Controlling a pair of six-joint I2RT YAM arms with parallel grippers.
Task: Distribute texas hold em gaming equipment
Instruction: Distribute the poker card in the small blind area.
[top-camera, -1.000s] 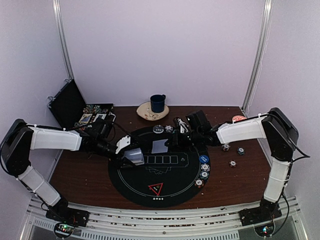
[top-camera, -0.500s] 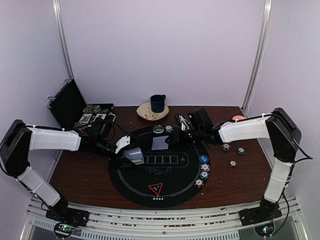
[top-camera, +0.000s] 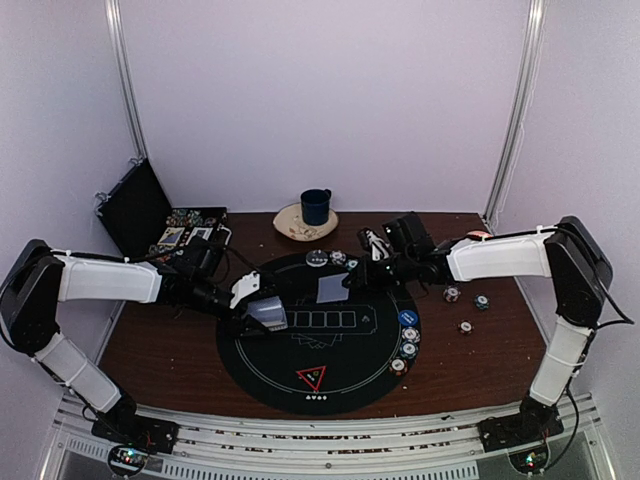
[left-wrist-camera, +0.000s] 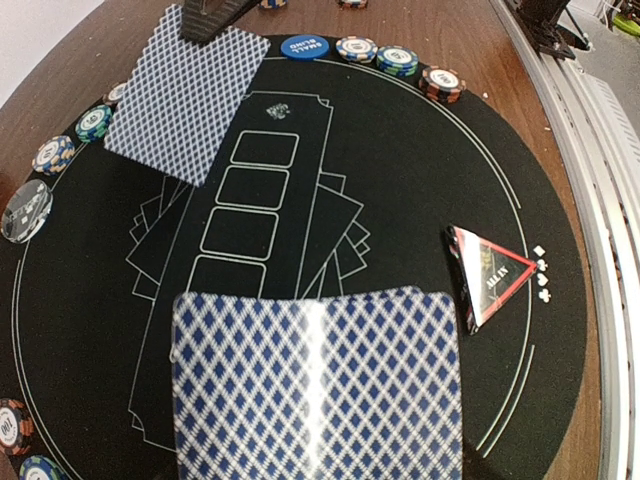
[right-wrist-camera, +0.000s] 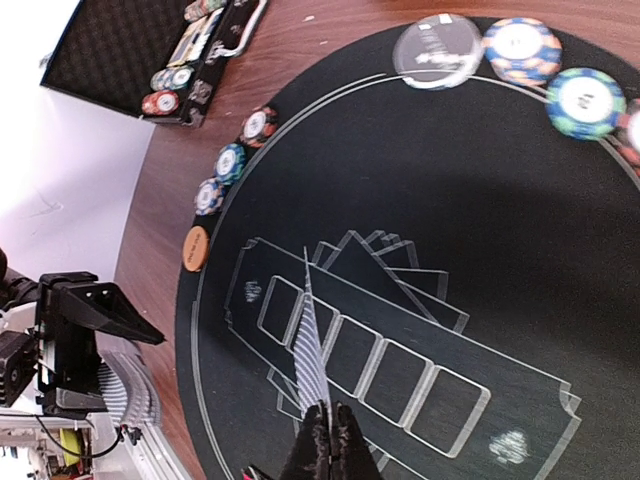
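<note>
Over on the left, the left claw (top-camera: 258, 306) is clenched on the deck (left-wrist-camera: 318, 390) of blue-backed cards, holding it flat just above the left side of the round black mat (top-camera: 350, 362). Its pads are hidden under the deck in the wrist view, so I judge the grip from how the deck hangs clear. Off that claw's right side lies the red-edged triangle marker (left-wrist-camera: 487, 280), at the mat's near rim. Next across, the right claw (top-camera: 353, 280) pinches a single card (top-camera: 331, 289) by one end. The card sticks out leftward past its tips, above the mat and close to the printed card boxes (top-camera: 330, 320). Nearer the arm bases than that claw, a row of chips (top-camera: 408, 335) lines the rim. This looks like the dealing step. Next, the right claw would have to carry the card to a player's spot, lower it flat and let go cleanly.
</note>
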